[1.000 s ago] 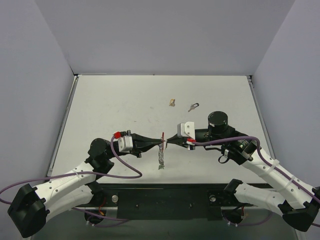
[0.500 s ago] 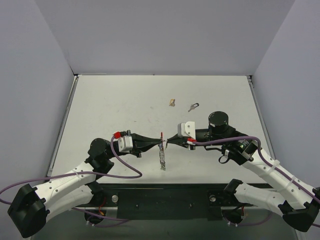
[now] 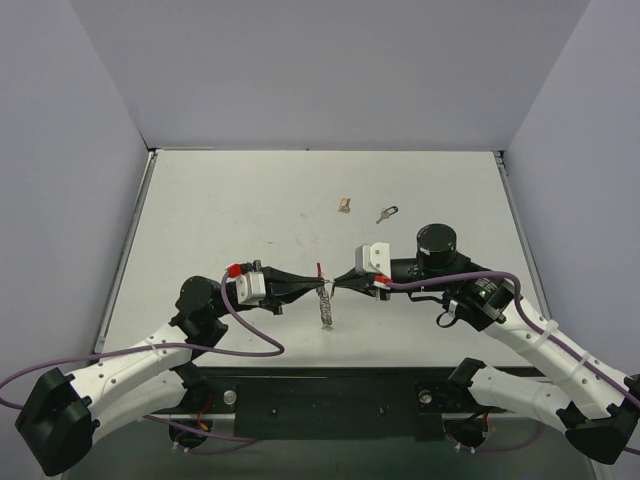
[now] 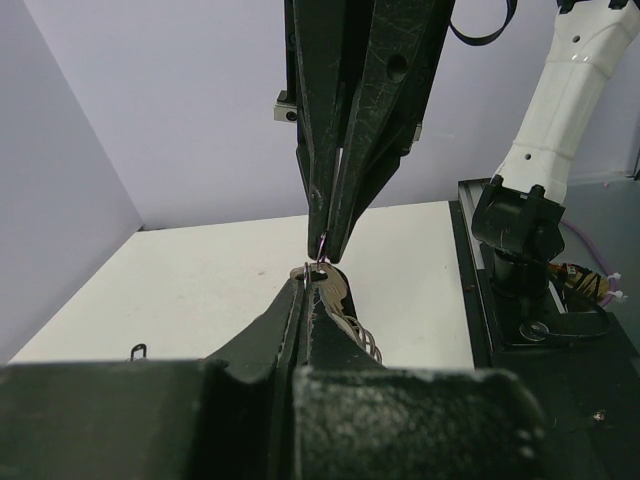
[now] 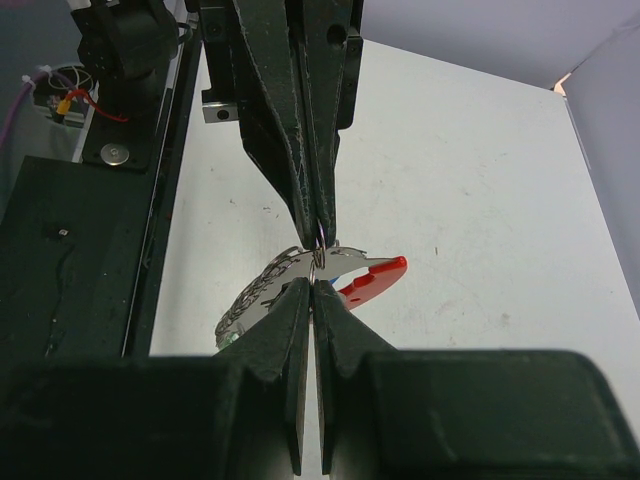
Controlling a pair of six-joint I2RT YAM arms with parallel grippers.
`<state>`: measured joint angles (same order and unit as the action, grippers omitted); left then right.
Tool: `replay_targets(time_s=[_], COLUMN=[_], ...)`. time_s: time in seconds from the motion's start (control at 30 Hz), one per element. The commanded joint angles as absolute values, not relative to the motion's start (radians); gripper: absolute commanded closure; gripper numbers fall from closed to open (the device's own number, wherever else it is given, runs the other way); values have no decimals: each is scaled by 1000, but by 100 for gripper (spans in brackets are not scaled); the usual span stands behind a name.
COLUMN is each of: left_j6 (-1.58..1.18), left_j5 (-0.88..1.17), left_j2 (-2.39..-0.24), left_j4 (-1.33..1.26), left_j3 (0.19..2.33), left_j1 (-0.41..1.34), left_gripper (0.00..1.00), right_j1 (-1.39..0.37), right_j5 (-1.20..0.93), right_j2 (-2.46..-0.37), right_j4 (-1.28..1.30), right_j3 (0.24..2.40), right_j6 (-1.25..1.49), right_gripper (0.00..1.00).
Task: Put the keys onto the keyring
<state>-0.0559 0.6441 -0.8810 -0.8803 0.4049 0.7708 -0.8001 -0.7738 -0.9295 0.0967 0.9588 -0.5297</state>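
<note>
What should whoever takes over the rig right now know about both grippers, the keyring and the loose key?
Left gripper: shut on the keyring.
Right gripper: shut on it from the opposite side, tip to tip.
The keyring hangs between them over the table.
One key lies loose farther back, untouched.
Done: keyring picked up and held.
Left: fetch that key and thread it on.

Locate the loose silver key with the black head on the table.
Top view: the black-headed silver key lies right of centre, just right of a small tan scrap, beyond the right arm.
</note>
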Motion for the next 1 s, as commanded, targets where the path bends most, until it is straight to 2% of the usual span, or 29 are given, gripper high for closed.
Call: replay_targets(time_s=[0.0, 0.97], left_j6=[-44, -35], left_j5=[657, 657], left_j2=[-865, -861], left_j4=[-951, -946], left_j3=[417, 416], left_j1=[767, 769], left_gripper=[100, 100], right_j1=[-801, -795], right_j5=[-792, -765], right_j2=[-916, -913], right_j4=[40, 23], right_j3=[954, 960], right_j6=[-519, -477], right_gripper=[100, 100])
